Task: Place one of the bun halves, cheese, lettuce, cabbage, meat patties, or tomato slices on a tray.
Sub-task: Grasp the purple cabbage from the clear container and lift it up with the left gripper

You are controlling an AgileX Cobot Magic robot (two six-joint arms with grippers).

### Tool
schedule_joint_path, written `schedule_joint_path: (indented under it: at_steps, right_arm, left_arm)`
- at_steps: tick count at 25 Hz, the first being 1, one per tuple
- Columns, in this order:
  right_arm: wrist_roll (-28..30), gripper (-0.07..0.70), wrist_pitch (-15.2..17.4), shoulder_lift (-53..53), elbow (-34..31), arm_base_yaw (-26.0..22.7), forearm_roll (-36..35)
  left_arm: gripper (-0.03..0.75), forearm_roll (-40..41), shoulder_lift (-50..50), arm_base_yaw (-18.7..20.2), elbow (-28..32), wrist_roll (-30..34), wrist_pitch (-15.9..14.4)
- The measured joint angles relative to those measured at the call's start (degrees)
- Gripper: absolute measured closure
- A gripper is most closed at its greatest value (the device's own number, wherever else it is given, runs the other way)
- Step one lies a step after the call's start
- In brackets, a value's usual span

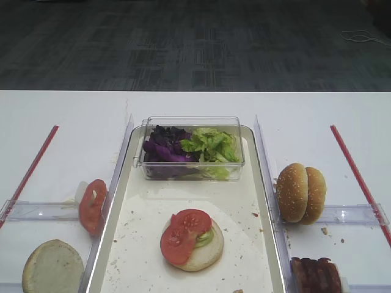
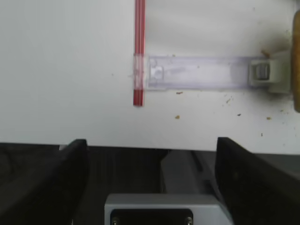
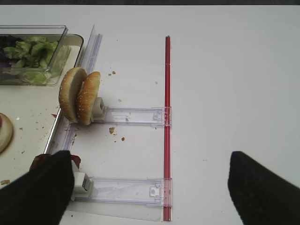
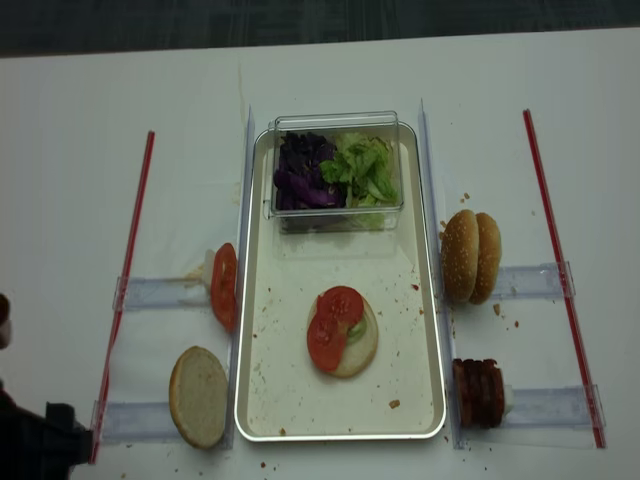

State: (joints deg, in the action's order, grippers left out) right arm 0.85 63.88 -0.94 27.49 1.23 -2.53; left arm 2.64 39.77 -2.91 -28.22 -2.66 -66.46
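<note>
A bun half (image 1: 200,247), lettuce (image 1: 205,237) and two tomato slices (image 1: 183,235) are seen stacked on the tray (image 1: 244,256); patties (image 1: 315,274) and sesame buns (image 1: 300,193) remain on the worktop. Both jaws are spread, empty.

Only the two dark fingers (image 2: 51,183) of the left hand (image 2: 150,180) are shown in the left wrist view, both cut off by the lower edge; beyond its right finger, a bun half (image 2: 296,61) is reduced to a tan sliver at the picture's edge. In the right wrist view, the meat patties (image 3: 40,161) are largely hidden behind the left finger of the right hand (image 3: 152,187), whose fingers are cropped below. The lettuce (image 1: 206,237) under the tomato slices (image 1: 183,235) is mostly covered. In the first high view, the patties are cut off by the bottom edge.
</note>
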Motion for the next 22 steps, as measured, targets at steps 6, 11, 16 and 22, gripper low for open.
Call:
schedule_joint_path:
  at_steps: [6, 11, 16, 22]
  right_arm:
    - [0.0, -0.058, 0.0, 0.0, 0.0, 0.0, 0.0]
    - [0.0, -0.058, 0.0, 0.0, 0.0, 0.0, 0.0]
    - [0.0, -0.058, 0.0, 0.0, 0.0, 0.0, 0.0]
    - [0.0, -0.058, 0.0, 0.0, 0.0, 0.0, 0.0]
  left_arm:
    - [0.169, 0.0, 13.19, 0.0, 0.0, 0.45, 0.99]
    - [0.169, 0.0, 14.36, 0.0, 0.0, 0.58, 1.22]
    - [0.169, 0.0, 15.81, 0.0, -3.28, -0.49, 1.75]
    - [0.169, 0.0, 27.84, 0.0, -13.56, -1.45, 3.24]
